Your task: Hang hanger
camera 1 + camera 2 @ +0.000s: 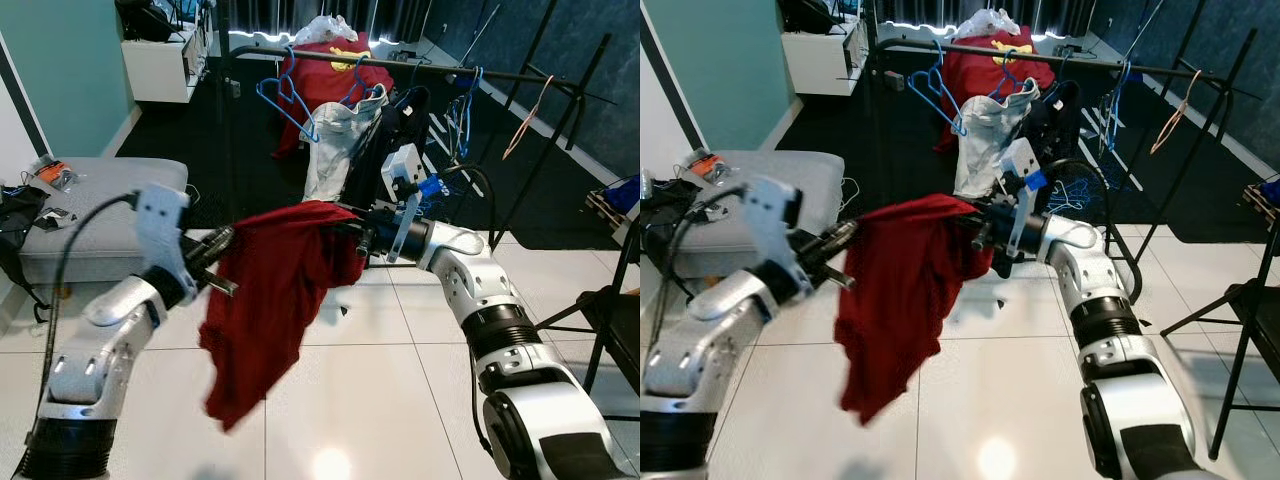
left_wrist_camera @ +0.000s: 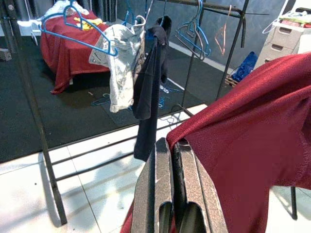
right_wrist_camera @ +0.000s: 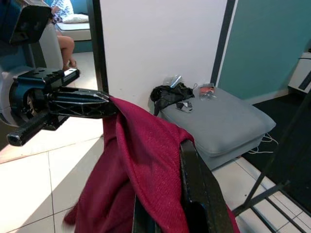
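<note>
A dark red shirt [image 1: 275,290] hangs stretched between my two grippers at chest height over the white tile floor. My left gripper [image 1: 222,240] is shut on its left top edge; its fingers [image 2: 172,184] are pressed together against the cloth [image 2: 252,131]. My right gripper [image 1: 355,232] is shut on the right top edge, with the fabric [image 3: 141,165] draped over its finger [image 3: 194,194]. Whatever lies inside the shirt is hidden. Behind it runs a black clothes rail [image 1: 430,66] with blue hangers [image 1: 285,100] and hung clothes [image 1: 335,140].
A grey ottoman [image 1: 100,215] with clutter sits at the left. A black folding chair [image 1: 610,310] stands at the right. The rack's black legs [image 1: 520,160] rise behind my right arm. A person's legs [image 3: 65,46] are visible in the right wrist view.
</note>
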`<state>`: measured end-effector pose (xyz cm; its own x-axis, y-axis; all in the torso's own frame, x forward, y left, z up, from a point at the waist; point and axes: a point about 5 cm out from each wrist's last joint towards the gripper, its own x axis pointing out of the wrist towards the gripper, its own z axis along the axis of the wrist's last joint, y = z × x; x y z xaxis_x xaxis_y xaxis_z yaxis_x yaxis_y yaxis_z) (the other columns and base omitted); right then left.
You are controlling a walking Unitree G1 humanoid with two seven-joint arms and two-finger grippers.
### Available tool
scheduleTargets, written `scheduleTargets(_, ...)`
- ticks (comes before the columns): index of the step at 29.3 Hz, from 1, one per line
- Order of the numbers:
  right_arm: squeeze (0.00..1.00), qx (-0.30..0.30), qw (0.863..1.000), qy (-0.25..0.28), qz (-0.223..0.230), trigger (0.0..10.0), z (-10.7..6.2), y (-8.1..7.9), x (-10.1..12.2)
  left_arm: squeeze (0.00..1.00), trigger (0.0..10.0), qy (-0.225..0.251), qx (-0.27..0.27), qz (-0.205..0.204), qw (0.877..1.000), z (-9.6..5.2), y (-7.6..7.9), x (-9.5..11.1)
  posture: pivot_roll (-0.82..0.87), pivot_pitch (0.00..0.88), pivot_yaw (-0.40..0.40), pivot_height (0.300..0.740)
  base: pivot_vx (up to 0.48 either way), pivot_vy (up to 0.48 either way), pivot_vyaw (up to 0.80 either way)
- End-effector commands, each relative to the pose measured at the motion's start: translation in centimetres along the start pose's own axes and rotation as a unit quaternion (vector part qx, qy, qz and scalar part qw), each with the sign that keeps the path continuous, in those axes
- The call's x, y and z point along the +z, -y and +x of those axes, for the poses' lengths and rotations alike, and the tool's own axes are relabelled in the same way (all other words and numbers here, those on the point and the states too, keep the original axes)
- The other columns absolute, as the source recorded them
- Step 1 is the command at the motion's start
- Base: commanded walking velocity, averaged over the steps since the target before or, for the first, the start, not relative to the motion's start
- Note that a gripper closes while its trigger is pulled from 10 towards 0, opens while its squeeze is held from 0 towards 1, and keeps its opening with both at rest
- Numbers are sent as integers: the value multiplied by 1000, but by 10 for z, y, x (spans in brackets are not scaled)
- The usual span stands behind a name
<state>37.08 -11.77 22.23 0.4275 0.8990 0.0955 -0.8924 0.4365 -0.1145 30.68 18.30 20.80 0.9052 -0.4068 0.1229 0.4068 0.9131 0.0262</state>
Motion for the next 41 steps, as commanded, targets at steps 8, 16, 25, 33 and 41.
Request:
scheduleTargets(8,0,-15,997,-56,-47,2157,-21,3,-13,0,0,-2,16,55,998,-8,-29,16,-74,29,-104,740,0,0,0)
scheduleTargets(16,0,-4,989,-127,-82,4588,-36,-4,-37,0,0,12,25,95,995,-14,-50,39,-69,32,-96,740,0,0,0)
scheduleTargets(25,75,2,993,-105,-45,10000,-35,-13,-43,0,0,49,18,82,995,-5,-50,56,-72,29,-83,740,0,0,0)
scheduleTargets(33,0,-37,996,-77,-26,10000,-36,-15,-46,0,0,63,25,70,995,1,-50,60,-69,29,-87,740,0,0,0)
scheduleTargets(41,0,-156,985,-79,8,10000,-63,-7,-68,0,0,78,30,65,994,3,-53,69,-67,26,-80,740,0,0,0)
